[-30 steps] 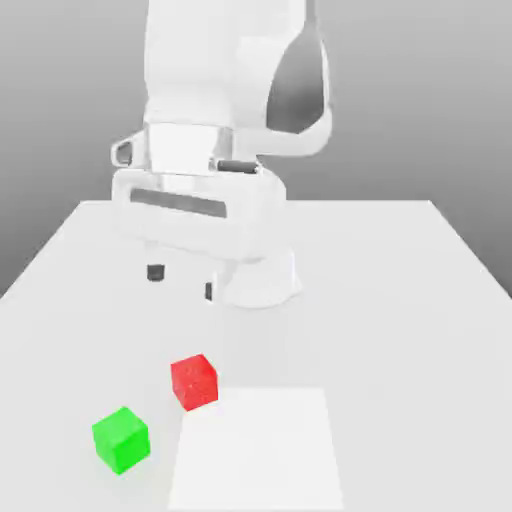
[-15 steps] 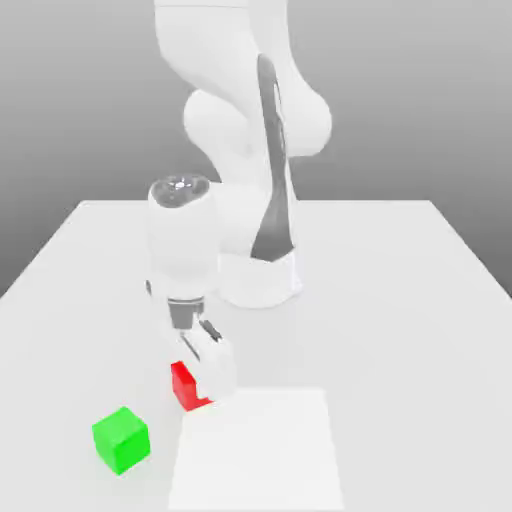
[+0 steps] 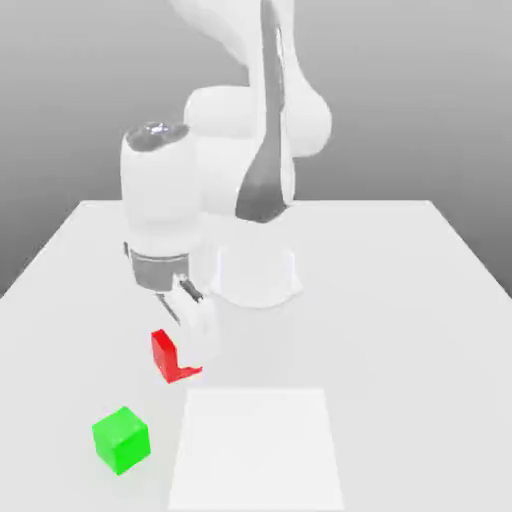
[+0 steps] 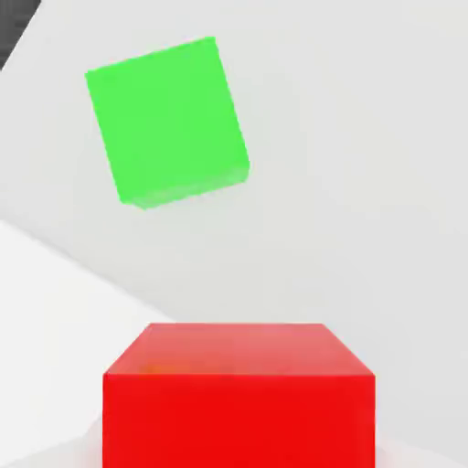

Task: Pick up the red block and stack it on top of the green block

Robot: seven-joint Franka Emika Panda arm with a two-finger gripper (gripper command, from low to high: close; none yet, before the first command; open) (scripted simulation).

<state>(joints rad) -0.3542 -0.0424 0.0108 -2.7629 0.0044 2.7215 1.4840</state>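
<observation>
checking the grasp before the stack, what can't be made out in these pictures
- Exterior view: the pincer covers much of the red block, so where its fingers touch the block is hidden.
- Exterior view: whether the red block is off the table cannot be settled.
- Hand view: the red block is cut off by the picture's edge; its underside is unseen.
- Hand view: the green block shows its top, little of its sides.
</observation>
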